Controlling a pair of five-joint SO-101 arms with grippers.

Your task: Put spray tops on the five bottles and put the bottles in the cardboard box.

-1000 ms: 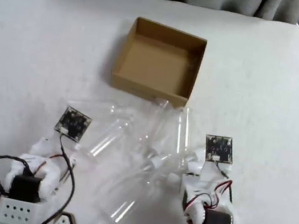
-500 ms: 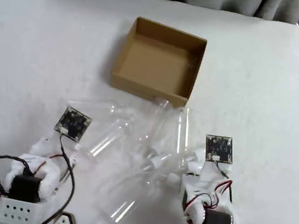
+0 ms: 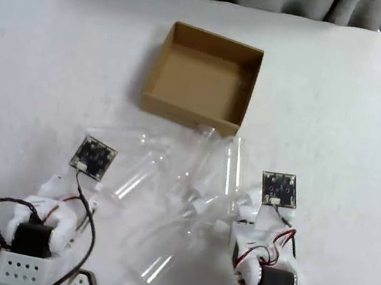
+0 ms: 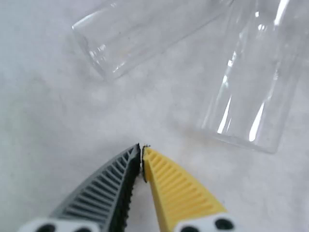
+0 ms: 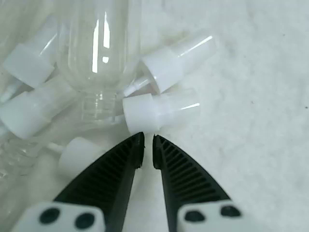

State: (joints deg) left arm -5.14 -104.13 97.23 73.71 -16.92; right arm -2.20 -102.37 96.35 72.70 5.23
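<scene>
Several clear bottles lie uncapped on the white table between my two arms, among them one (image 3: 136,172) by the left arm and one (image 3: 230,166) by the right arm. The cardboard box (image 3: 247,86) stands open behind them. My left gripper (image 4: 141,151) is shut with nothing in it, its tips on bare table short of two bottles (image 4: 145,34) (image 4: 251,87). My right gripper (image 5: 148,147) is shut and holds nothing. Right in front of its tips lies a white spray top (image 5: 157,110), with another spray top (image 5: 176,60) beyond it. A bottle's threaded neck (image 5: 96,104) sits beside them.
More white spray tops (image 5: 34,108) (image 5: 79,154) lie around the right gripper, partly under the bottles. The left arm (image 3: 43,224) and right arm (image 3: 264,262) rest at the near table edge. A grey curtain hangs beyond the table's far edge.
</scene>
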